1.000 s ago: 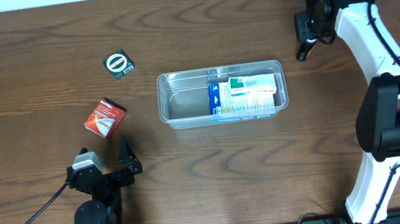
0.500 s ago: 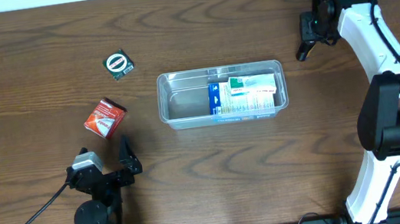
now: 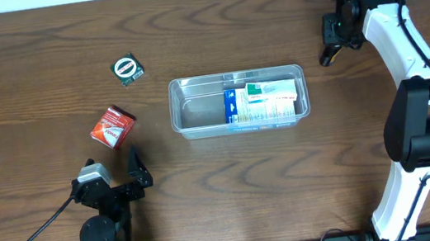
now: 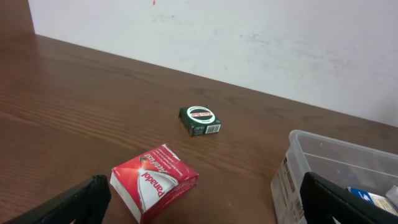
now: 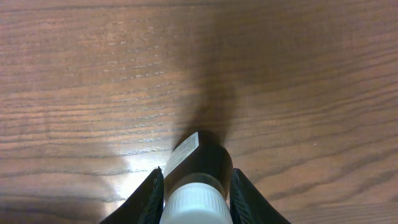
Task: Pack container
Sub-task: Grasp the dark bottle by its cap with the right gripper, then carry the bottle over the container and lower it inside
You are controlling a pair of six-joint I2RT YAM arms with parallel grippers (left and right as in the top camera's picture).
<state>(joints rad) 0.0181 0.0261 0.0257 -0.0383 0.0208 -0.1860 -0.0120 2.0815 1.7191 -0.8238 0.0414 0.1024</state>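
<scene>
The clear plastic container (image 3: pixel 237 101) sits mid-table and holds a white, blue and green box (image 3: pixel 261 103) in its right half. Its corner shows in the left wrist view (image 4: pixel 323 163). A red Panadol box (image 3: pixel 112 126) (image 4: pixel 154 180) and a small dark green packet (image 3: pixel 127 69) (image 4: pixel 200 120) lie on the table to its left. My right gripper (image 3: pixel 326 49) (image 5: pixel 194 190) is shut on a dark bottle with a white cap (image 5: pixel 198 177), far right of the container. My left gripper (image 3: pixel 119 179) (image 4: pixel 199 208) is open and empty, just short of the red box.
The brown wooden table (image 3: pixel 233 193) extends all round. A white wall (image 4: pixel 249 43) stands behind the far edge. The right arm (image 3: pixel 401 46) runs down the right side. The left arm's base (image 3: pixel 101 231) sits at the front left.
The right gripper with the bottle has shifted slightly toward the front. The left arm and the objects have not moved.
</scene>
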